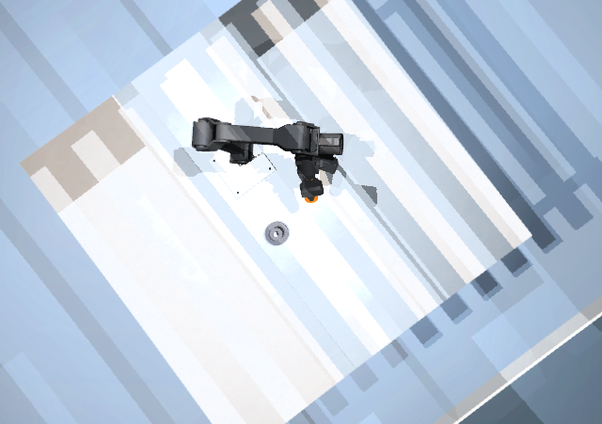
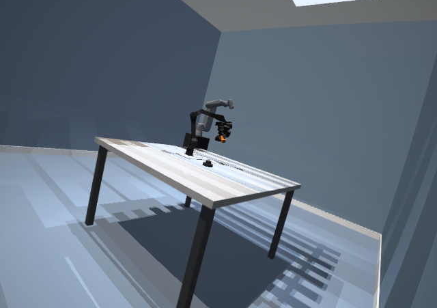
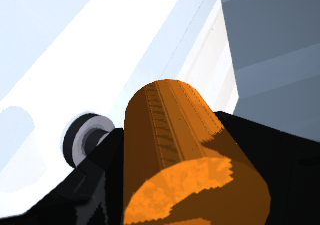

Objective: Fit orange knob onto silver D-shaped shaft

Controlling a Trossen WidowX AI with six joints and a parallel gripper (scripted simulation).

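Observation:
My gripper [image 1: 310, 192] [image 2: 222, 137] is shut on the orange knob [image 1: 307, 199] [image 2: 222, 138] [image 3: 180, 155] and holds it high above the table. In the wrist view the knob is a ribbed orange cylinder that fills the middle, between the black fingers. The round grey pedestal [image 1: 277, 232] [image 2: 207, 163] [image 3: 82, 137] with the silver shaft [image 1: 276, 233] stands on the table, below and to the left of the knob in the top view. In the wrist view the pedestal shows at the left, partly hidden by a finger. The knob's hole is hidden.
The arm's base [image 1: 240, 154] [image 2: 192, 145] stands on the white table [image 1: 146, 264] [image 2: 212, 192] behind the pedestal. The table's edge runs close behind the gripper in the wrist view, with the grey wall beyond.

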